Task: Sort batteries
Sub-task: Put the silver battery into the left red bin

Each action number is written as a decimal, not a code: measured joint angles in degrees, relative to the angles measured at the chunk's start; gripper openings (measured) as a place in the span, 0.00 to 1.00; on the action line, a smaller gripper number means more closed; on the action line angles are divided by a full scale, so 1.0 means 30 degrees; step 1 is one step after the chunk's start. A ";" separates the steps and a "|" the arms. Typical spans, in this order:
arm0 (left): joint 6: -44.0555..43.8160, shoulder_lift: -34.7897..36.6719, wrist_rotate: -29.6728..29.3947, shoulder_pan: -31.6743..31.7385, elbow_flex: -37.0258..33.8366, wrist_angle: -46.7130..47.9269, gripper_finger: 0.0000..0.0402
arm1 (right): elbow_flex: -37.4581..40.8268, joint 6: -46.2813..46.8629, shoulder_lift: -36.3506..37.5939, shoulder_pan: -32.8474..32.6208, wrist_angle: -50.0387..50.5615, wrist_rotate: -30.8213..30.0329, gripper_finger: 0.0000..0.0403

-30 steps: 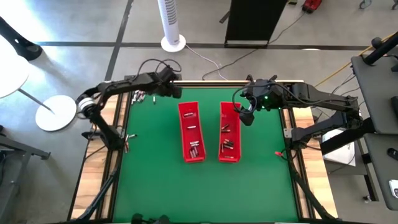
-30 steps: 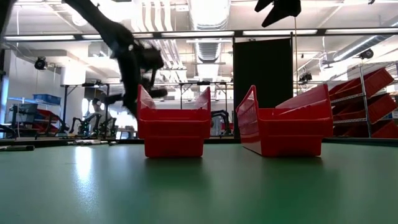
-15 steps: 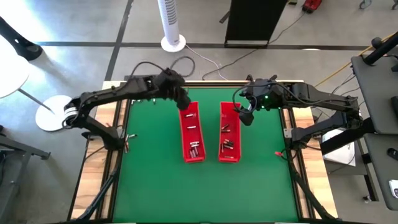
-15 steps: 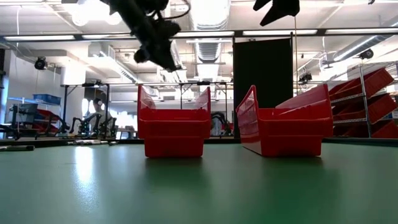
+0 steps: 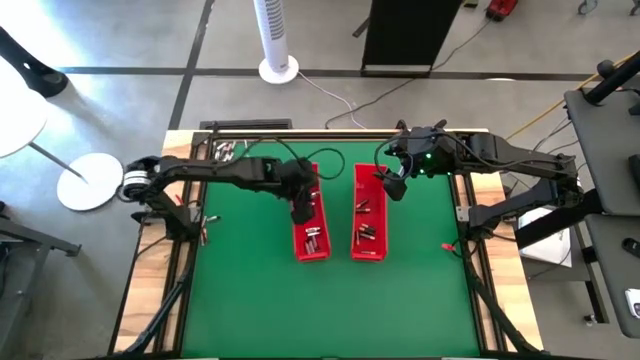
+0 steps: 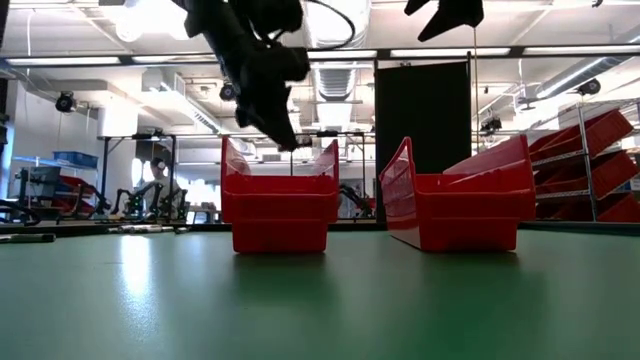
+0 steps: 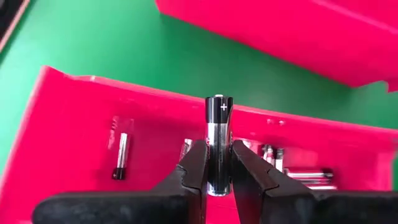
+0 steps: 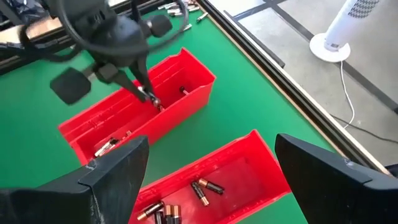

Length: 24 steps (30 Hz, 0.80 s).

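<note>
L gripper (image 7: 219, 163) over the left-hand long red plastic tray (image 7: 74, 118), jaws clamped on one slim black-and-silver cylindrical battery (image 7: 218, 140), held upright betw. the two dark fingers (image 7: 193, 165), its "+" end up and clear above the fingertips. Directly beneath the jaws, on that tray's floor: loose batteries, one dark/silver cell (image 7: 120, 155) off to one side, a small cluster (image 7: 298, 175) just past the other finger. Beyond the tray wall, green table mat (image 7: 118, 43), then the side of the second red plastic tray (image 7: 292, 31). High view: L gripper (image 5: 301, 204) sits above the mid part of the left-hand tray (image 5: 306, 172), arm reaching in from the table's left edge; more batteries lie at that tray's near end (image 5: 314, 238). Low view: L gripper (image 6: 283, 128) hangs just above the tray rim (image 6: 279, 190), not touching it. R gripper (image 8: 208, 186): jaws wide apart, nothing betw. them, hovering over the second tray (image 8: 249, 155); below its jaws a few dark cells w/ coppery ends (image 8: 207, 188) on that tray's floor. High view: R gripper (image 5: 393, 184) at the far end of the right-hand tray (image 5: 366, 245), more cells in its middle (image 5: 365, 232). Farther out past both grippers: scattered loose batteries (image 5: 226, 151) at the table's far left corner, well apart from the trays. Off the table, white tower fan (image 5: 276, 40) on the floor.
</note>
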<state>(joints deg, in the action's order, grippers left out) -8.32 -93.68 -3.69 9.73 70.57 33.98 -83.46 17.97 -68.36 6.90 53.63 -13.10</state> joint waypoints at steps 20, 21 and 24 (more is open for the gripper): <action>0.5335 -0.1657 -0.0081 0.0202 0.0268 0.2735 0.08 | 0.0000 0.0579 0.0000 -0.0219 0.0033 0.0003 0.86; 0.5335 -0.1657 -0.0092 0.0208 0.0337 0.2693 0.08 | 0.0000 0.0570 0.0000 -0.0219 0.0028 0.0000 0.86; 0.5646 -0.1657 -0.0106 0.0208 0.0448 0.2865 0.08 | 0.0000 0.0465 0.0000 -0.0219 0.0028 0.0000 0.86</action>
<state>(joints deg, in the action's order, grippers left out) 8.61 -98.65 -4.01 10.35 71.91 42.57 -83.46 19.37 -68.36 6.24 53.71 -13.10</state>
